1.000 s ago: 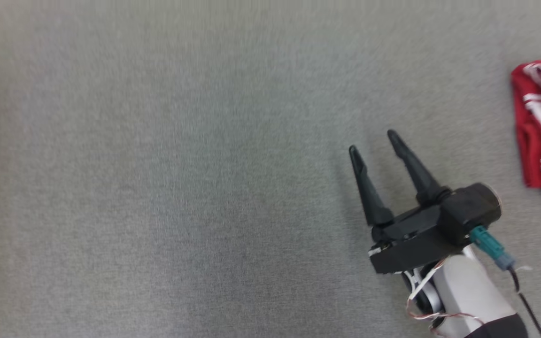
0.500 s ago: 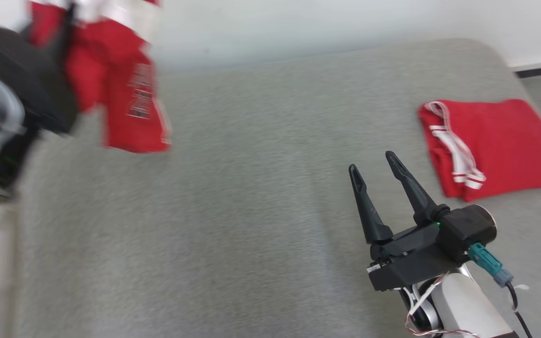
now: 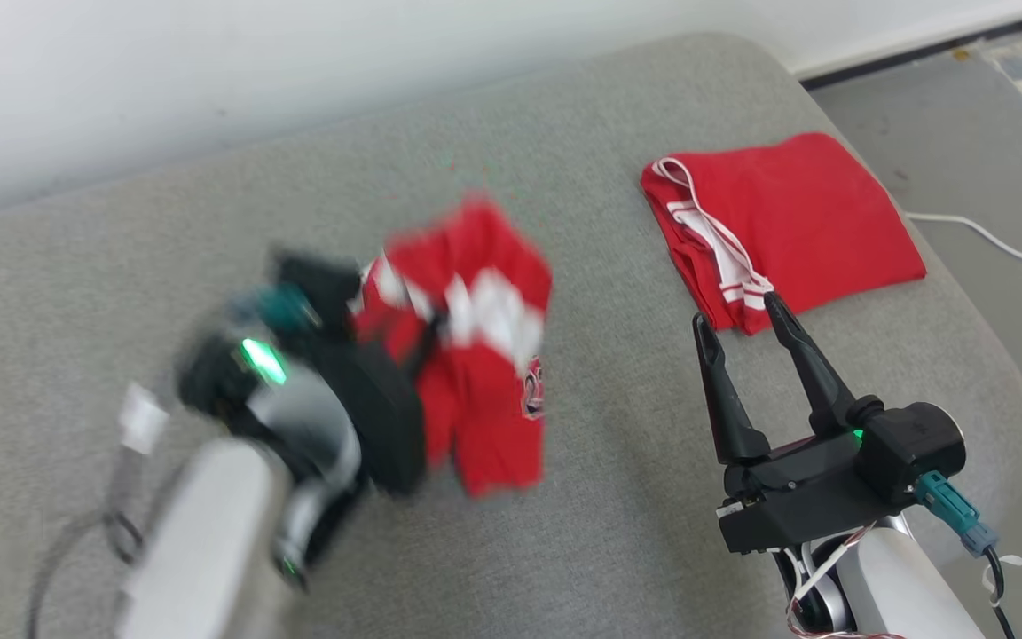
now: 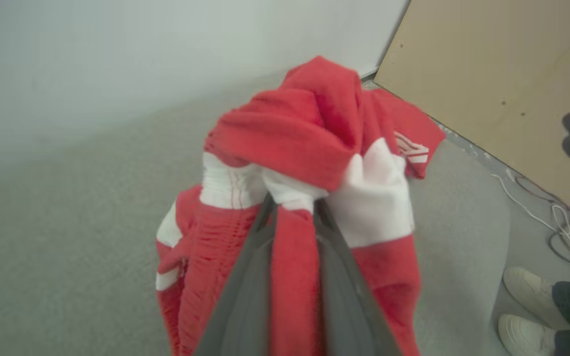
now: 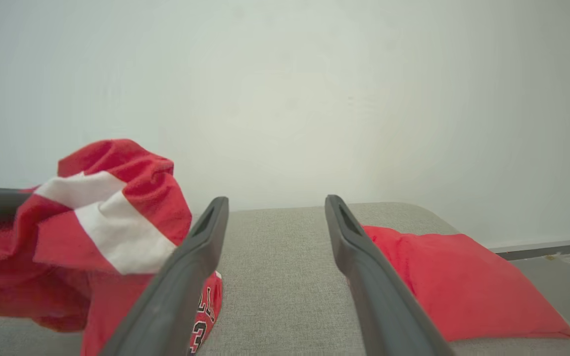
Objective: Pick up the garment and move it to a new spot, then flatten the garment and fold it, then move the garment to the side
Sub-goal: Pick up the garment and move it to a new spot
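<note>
Now, in the head view, the red garment [image 3: 484, 390] is held up over the grey cushion [image 3: 76, 266] by the left tool [image 3: 422, 333], though this part is blurred. The right tool [image 3: 737, 312] is spread wide with nothing in it, near a second, folded red cloth [image 3: 795, 213]. In the left wrist view, the left tool is pinched tight on a white band [image 4: 285, 190], with cloth bunched around its tips. In the right wrist view, the garment is seen hanging left of the right tool, not touching it. The pick-up looks done; laying down, flattening, folding and moving aside are left.
</note>
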